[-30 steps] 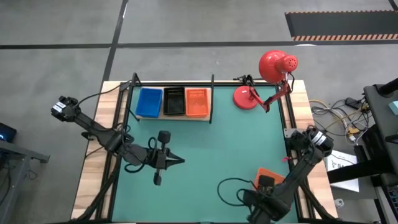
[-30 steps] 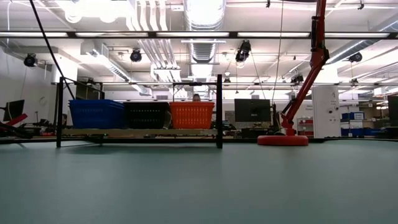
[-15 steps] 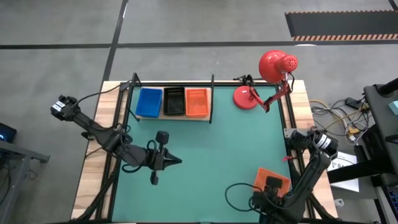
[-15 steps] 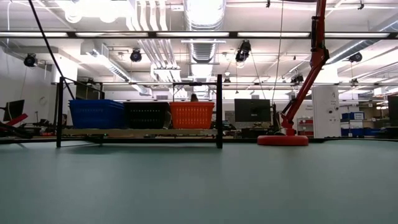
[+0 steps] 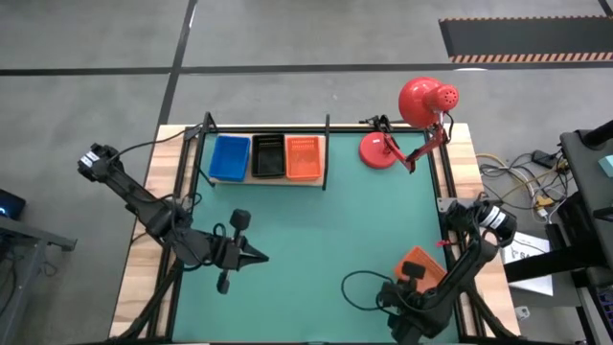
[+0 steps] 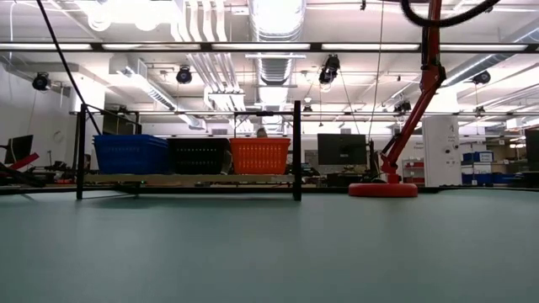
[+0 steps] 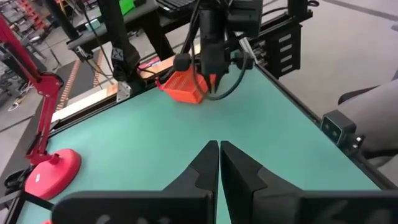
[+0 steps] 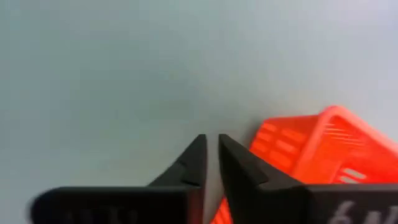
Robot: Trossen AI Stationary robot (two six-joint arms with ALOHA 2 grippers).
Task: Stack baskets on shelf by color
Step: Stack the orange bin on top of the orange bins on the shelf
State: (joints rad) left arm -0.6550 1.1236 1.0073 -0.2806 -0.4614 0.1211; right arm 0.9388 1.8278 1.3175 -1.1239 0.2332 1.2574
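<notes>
On the shelf (image 5: 263, 182) at the far left, a blue basket (image 5: 230, 157), a black one (image 5: 268, 157) and an orange one (image 5: 304, 158) stand side by side on their bottoms. Another orange basket (image 5: 426, 262) is at the near right of the green mat. My right gripper (image 8: 211, 144) is over it, its fingers almost together. My left gripper (image 5: 259, 255) hovers shut over the mat's near left, with nothing in it. My right gripper comes at the loose orange basket from above, pointing down, at one side wall (image 8: 264, 146). The wall lies against one finger (image 8: 239, 168), and orange shows farther back between the fingers. The left wrist view shows the basket (image 7: 183, 87) tilted under the gripper.
A red desk lamp stands at the far right, its round base (image 5: 376, 151) on the mat and its head (image 5: 428, 101) above. Black posts (image 6: 296, 151) frame the shelf. Cables loop beside both arms. Bare green mat (image 5: 326, 230) lies between shelf and grippers.
My left gripper has drawn back toward the table's left and near edges, still shut. The loose orange basket has turned about and shifted a little toward the far edge under my right gripper.
</notes>
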